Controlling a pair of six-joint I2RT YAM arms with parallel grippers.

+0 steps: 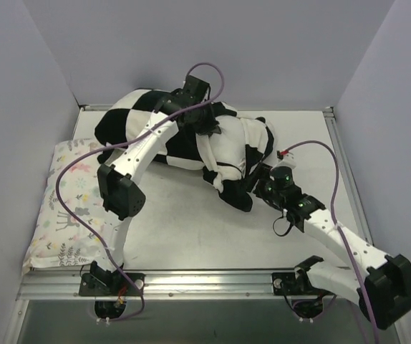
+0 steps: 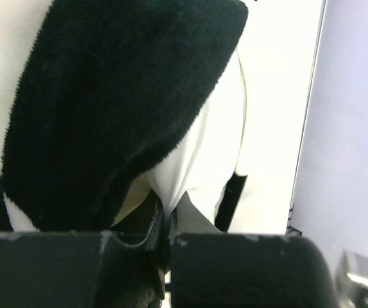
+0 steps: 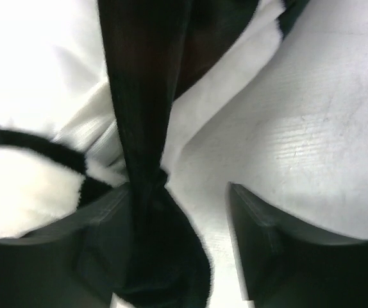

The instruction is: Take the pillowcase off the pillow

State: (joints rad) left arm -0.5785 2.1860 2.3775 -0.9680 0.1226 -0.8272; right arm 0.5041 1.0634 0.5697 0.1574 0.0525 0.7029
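The black and white checkerboard pillowcase [image 1: 137, 118] lies bunched across the back of the table, with a black corner trailing toward the front [image 1: 238, 197]. Plain white pillow [image 1: 230, 143] shows at its right part. My left gripper [image 1: 209, 129] sits on top of the bundle. In the left wrist view it [image 2: 167, 215] is shut on a pinched peak of smooth white pillow fabric [image 2: 197, 154] coming out from under the fuzzy black pillowcase [image 2: 107, 96]. My right gripper [image 1: 255, 183] is open. In its wrist view [image 3: 177, 192] a black strip of pillowcase [image 3: 145, 128] lies against its left finger.
A pale pillow printed with small pastel animals [image 1: 69, 201] lies along the table's left edge. The white table [image 1: 191, 229] is walled on three sides. A metal rail [image 1: 205, 283] runs along the front, by the arm bases.
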